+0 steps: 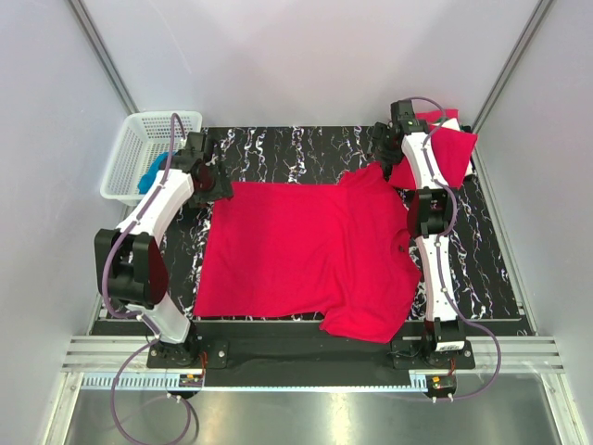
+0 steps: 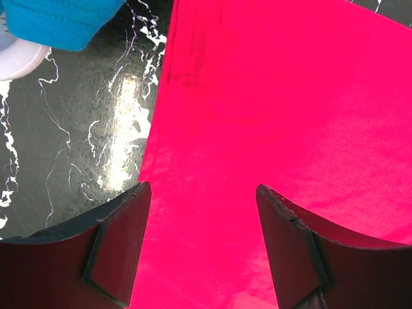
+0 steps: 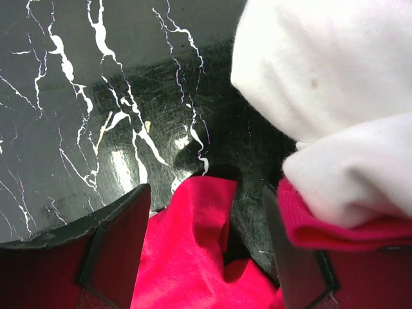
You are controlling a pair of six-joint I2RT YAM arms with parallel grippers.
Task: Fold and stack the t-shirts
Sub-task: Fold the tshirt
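the left end effector (image 2: 203,193) is held spread over the far left corner of the red t-shirt (image 1: 306,250), the right end effector (image 3: 206,193) spread over its far right corner.

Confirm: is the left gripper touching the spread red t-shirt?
Cannot tell. The left wrist view shows the open left gripper straddling the edge of the red t-shirt, but not whether its tips reach the fabric.
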